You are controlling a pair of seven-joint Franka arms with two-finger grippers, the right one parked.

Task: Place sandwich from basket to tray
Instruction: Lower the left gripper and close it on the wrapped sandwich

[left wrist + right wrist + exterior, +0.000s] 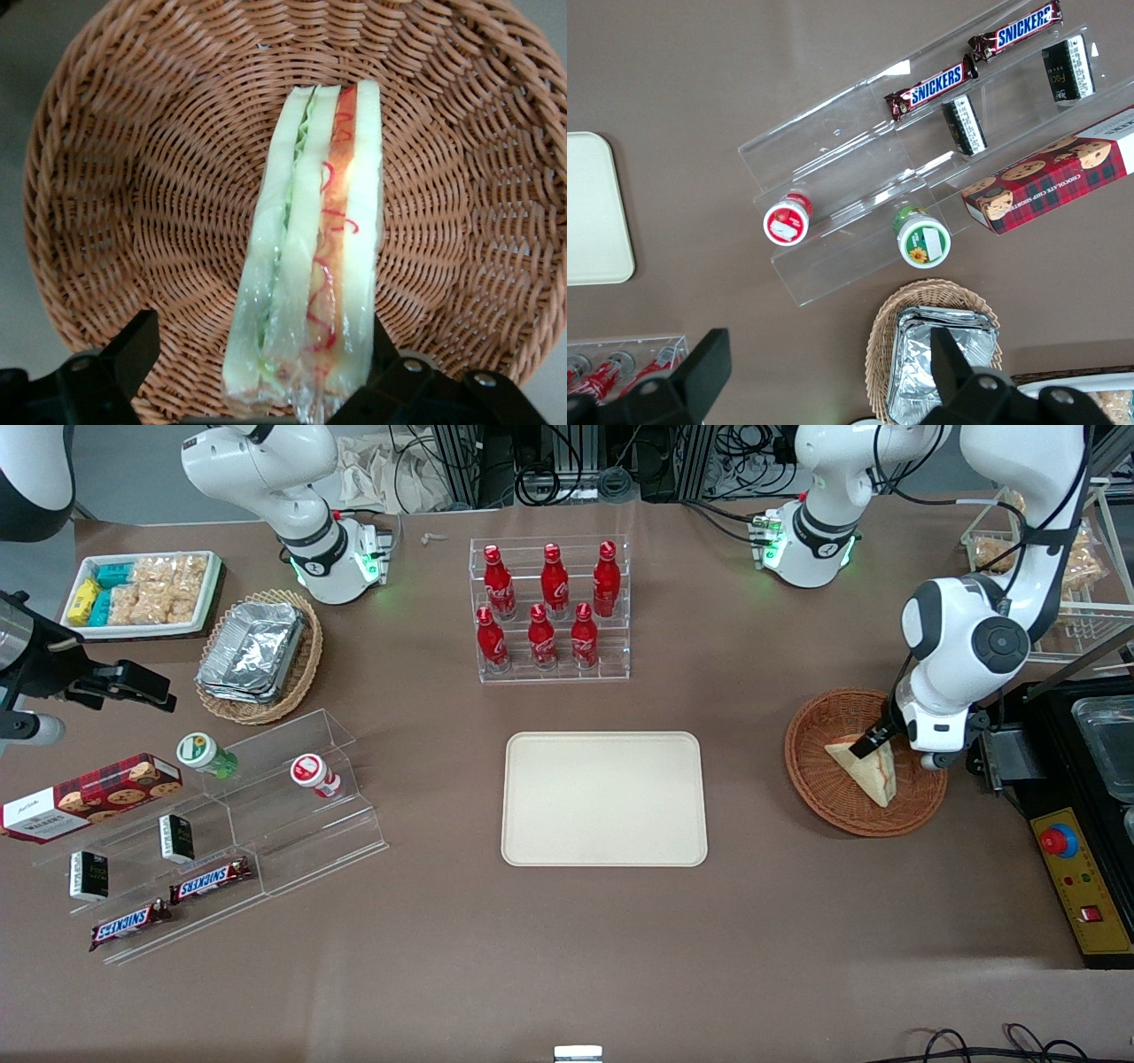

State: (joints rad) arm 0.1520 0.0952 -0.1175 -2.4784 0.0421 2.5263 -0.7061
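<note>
Since the fingers stand apart on either side of the wedge with nothing gripped yet, the step in hand looks like closing for the grasp.

End effector: end effector (257, 376) low in the basket (819, 788), open wide, straddling one end of the sandwich (310, 257).
Sandwich: in the basket, standing on edge.
Grasp advice: one finger seems nearly against the bread and the other well clear, so centre first, then close gently on the flat bread faces; it looks soft and wrapped in film.
Tray: tray (604, 798) lies bare on the counter (753, 921), toward the parked arm from the basket.
Obstacles: basket rim to clear on lifting; bottle rack (549, 609) sits farther from the camera than the tray, out of the likely path.
</note>
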